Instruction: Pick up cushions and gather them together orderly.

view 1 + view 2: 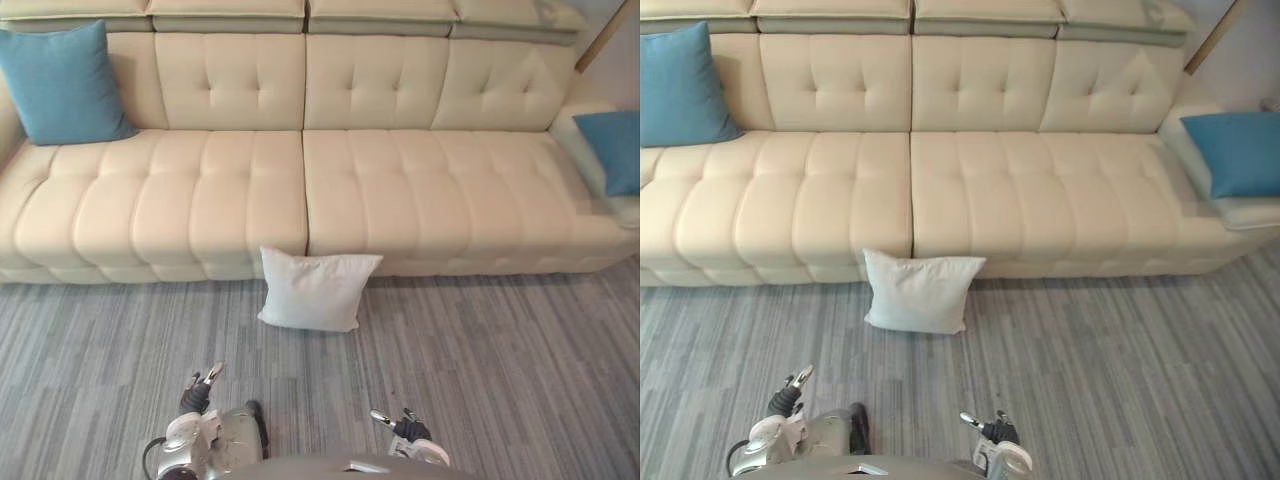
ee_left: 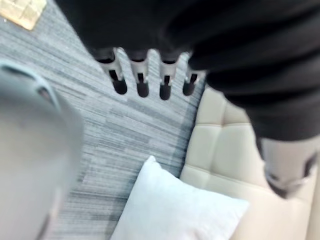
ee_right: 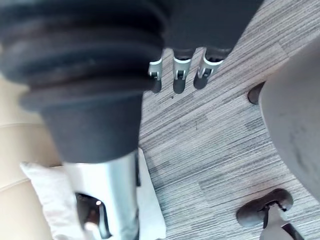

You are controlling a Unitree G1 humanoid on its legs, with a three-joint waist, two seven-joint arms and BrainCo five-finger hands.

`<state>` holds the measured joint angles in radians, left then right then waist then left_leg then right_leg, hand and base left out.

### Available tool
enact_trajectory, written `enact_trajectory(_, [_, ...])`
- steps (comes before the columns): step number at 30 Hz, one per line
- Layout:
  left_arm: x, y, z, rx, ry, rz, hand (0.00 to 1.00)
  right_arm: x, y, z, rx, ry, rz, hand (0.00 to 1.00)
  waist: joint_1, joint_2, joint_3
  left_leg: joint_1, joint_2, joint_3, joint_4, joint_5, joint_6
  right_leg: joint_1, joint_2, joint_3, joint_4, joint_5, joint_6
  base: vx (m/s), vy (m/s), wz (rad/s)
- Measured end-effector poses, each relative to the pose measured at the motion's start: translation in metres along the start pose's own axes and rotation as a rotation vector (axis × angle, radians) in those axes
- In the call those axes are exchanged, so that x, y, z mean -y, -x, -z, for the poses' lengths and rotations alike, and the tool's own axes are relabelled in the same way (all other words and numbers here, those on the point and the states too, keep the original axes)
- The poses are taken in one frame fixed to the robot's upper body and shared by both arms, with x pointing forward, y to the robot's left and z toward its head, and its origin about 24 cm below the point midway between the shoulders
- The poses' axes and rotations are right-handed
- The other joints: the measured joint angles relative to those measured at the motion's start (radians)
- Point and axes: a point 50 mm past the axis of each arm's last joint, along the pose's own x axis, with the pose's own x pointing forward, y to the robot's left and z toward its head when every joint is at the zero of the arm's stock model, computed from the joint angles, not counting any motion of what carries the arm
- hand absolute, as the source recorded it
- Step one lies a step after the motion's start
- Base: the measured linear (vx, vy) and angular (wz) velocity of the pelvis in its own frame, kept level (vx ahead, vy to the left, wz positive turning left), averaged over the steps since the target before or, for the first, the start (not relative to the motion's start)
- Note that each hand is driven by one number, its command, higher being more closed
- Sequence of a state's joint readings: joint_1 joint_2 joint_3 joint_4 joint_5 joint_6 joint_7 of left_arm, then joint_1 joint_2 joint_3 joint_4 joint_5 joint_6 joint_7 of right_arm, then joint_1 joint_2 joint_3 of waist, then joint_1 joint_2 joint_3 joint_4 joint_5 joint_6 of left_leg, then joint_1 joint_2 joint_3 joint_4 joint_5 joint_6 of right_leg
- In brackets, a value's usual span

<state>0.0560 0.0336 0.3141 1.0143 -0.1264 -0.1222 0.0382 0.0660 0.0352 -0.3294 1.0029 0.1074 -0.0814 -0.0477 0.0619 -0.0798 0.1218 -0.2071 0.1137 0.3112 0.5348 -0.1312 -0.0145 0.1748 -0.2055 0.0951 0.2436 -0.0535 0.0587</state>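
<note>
A long cream tufted sofa (image 1: 300,180) spanned the room. Grey striped carpet floor (image 1: 500,370) lay before it, and a pale wall (image 1: 618,62) rose behind its right end.

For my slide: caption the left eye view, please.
White cushion on floor against the cream sofa; left blue cushion and right blue cushion on it; left hand, right hand open.

A home living room: long cream tufted sofa (image 1: 300,190), throw cushions (image 1: 62,85), grey striped carpet (image 1: 500,380).
</note>
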Motion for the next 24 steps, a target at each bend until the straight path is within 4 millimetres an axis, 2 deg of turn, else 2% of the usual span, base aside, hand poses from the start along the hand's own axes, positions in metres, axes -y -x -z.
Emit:
enact_trajectory(1, [0.000,0.001,0.003,-0.009,-0.007,0.004,0.00,0.002,0.000,-0.001,0.002,0.004,0.002,0.00,0.005,0.018,-0.012,0.032,-0.035,-0.019,-0.095,-0.047,-0.008,-0.058,-0.013,0.021,0.133,0.008,0.023,0.17,0.175,-0.52])
enact_trajectory(2, [0.005,0.004,0.012,-0.035,-0.025,0.024,0.00,0.015,0.000,-0.001,0.001,0.023,0.031,0.00,-0.005,0.032,-0.026,0.109,-0.056,-0.028,-0.214,-0.065,0.020,-0.126,-0.017,0.033,0.298,0.007,0.082,0.24,0.206,-0.30])
enact_trajectory(3, [0.001,0.003,0.012,-0.046,-0.048,0.022,0.00,0.015,0.000,0.001,-0.014,0.031,0.029,0.00,-0.030,0.025,-0.020,0.154,-0.094,-0.015,-0.222,-0.079,0.041,-0.204,-0.032,0.054,0.521,-0.022,0.135,0.22,0.115,-0.13])
enact_trajectory(4, [0.001,0.003,0.014,-0.053,-0.050,0.020,0.00,0.015,0.000,0.003,-0.022,0.028,0.028,0.00,-0.030,0.025,-0.019,0.182,-0.103,-0.012,-0.237,-0.084,0.048,-0.237,-0.028,0.045,0.590,-0.027,0.129,0.30,0.085,0.01])
enact_trajectory(5, [0.002,0.004,0.017,-0.065,-0.051,0.023,0.00,0.016,-0.001,-0.001,-0.009,0.023,0.031,0.00,-0.031,0.036,-0.012,0.232,-0.107,-0.010,-0.267,-0.090,0.055,-0.277,-0.022,-0.007,0.685,-0.068,0.096,0.21,0.030,-0.16])
enact_trajectory(7, [0.004,0.005,0.020,-0.075,-0.051,0.030,0.00,0.016,-0.002,-0.005,0.001,0.034,0.028,0.00,-0.034,0.053,-0.004,0.314,-0.102,-0.011,-0.326,-0.090,0.054,-0.325,0.000,-0.102,0.747,-0.153,0.047,0.24,0.014,-0.06])
enact_trajectory(9, [0.005,0.005,0.023,-0.086,-0.041,0.028,0.00,0.015,-0.003,-0.009,0.018,0.039,0.022,0.00,-0.037,0.055,-0.003,0.369,-0.091,-0.013,-0.368,-0.088,0.051,-0.378,0.022,-0.186,0.679,-0.237,0.018,0.22,-0.067,0.08])
enact_trajectory(10, [0.005,0.006,0.023,-0.088,-0.039,0.028,0.00,0.014,-0.003,-0.011,0.030,0.038,0.020,0.00,-0.040,0.057,-0.002,0.386,-0.083,-0.016,-0.376,-0.087,0.050,-0.395,0.032,-0.207,0.623,-0.256,0.013,0.27,-0.187,0.16])
enact_trajectory(11, [0.006,0.006,0.024,-0.089,-0.034,0.028,0.00,0.014,-0.003,-0.013,0.038,0.038,0.018,0.00,-0.046,0.062,0.001,0.400,-0.059,-0.023,-0.384,-0.087,0.041,-0.422,0.056,-0.230,0.500,-0.264,0.006,0.29,-0.235,0.24])
enact_trajectory(12, [0.005,0.007,0.025,-0.092,-0.034,0.026,0.00,0.013,-0.003,-0.013,0.039,0.040,0.014,0.00,-0.053,0.062,0.002,0.404,-0.048,-0.037,-0.383,-0.090,0.011,-0.422,0.071,-0.234,0.366,-0.228,0.002,0.27,-0.239,0.27])
enact_trajectory(13, [0.002,0.006,0.024,-0.089,-0.034,0.020,0.00,0.012,-0.002,-0.011,0.033,0.039,0.012,0.00,-0.054,0.045,0.003,0.407,-0.056,-0.043,-0.387,-0.095,-0.008,-0.410,0.072,-0.228,0.227,-0.130,-0.003,0.23,-0.217,0.19])
enact_trajectory(14, [0.005,0.005,0.022,-0.088,-0.018,0.019,0.00,0.015,-0.003,-0.013,0.038,0.031,0.016,0.00,-0.050,0.055,0.016,0.436,-0.042,-0.060,-0.402,-0.114,-0.049,-0.395,0.089,-0.230,0.205,-0.058,-0.019,0.18,-0.160,0.06])
enact_trajectory(15, [0.008,0.006,0.025,-0.097,-0.007,0.023,0.00,0.018,-0.003,-0.016,0.045,0.041,0.022,0.00,-0.050,0.066,0.020,0.437,-0.030,-0.062,-0.409,-0.114,-0.051,-0.384,0.102,-0.234,0.189,-0.059,-0.023,0.21,-0.200,-0.06])
enact_trajectory(16, [0.018,0.008,0.030,-0.106,0.021,0.040,0.00,0.026,-0.004,-0.021,0.059,0.046,0.040,0.00,-0.049,0.102,0.021,0.433,-0.006,-0.067,-0.417,-0.113,-0.050,-0.380,0.128,-0.243,0.161,-0.062,-0.029,0.17,-0.165,-0.04])
enact_trajectory(17, [0.021,0.008,0.030,-0.106,0.029,0.045,0.00,0.027,-0.004,-0.024,0.071,0.042,0.043,0.00,-0.051,0.115,0.026,0.432,0.002,-0.068,-0.421,-0.107,-0.054,-0.380,0.135,-0.249,0.160,-0.069,-0.035,0.18,-0.185,0.02])
enact_trajectory(20, [0.024,0.009,0.030,-0.107,0.041,0.046,0.00,0.026,-0.004,-0.024,0.074,0.038,0.041,0.00,-0.058,0.115,0.027,0.437,0.013,-0.069,-0.437,-0.071,-0.073,-0.359,0.139,-0.277,0.147,-0.087,-0.040,0.12,-0.116,0.25])
enact_trajectory(22, [0.023,0.008,0.029,-0.102,0.043,0.043,0.00,0.027,-0.003,-0.022,0.070,0.036,0.046,0.00,-0.057,0.108,0.027,0.434,0.018,-0.067,-0.416,-0.055,-0.092,-0.327,0.133,-0.299,0.120,-0.094,-0.038,0.08,-0.046,0.39])
enact_trajectory(24, [0.021,0.007,0.025,-0.090,0.039,0.040,0.00,0.026,-0.002,-0.019,0.064,0.033,0.044,0.00,-0.054,0.093,0.029,0.405,0.019,-0.063,-0.342,-0.056,-0.093,-0.306,0.118,-0.311,0.102,-0.097,-0.033,0.06,-0.022,0.29])
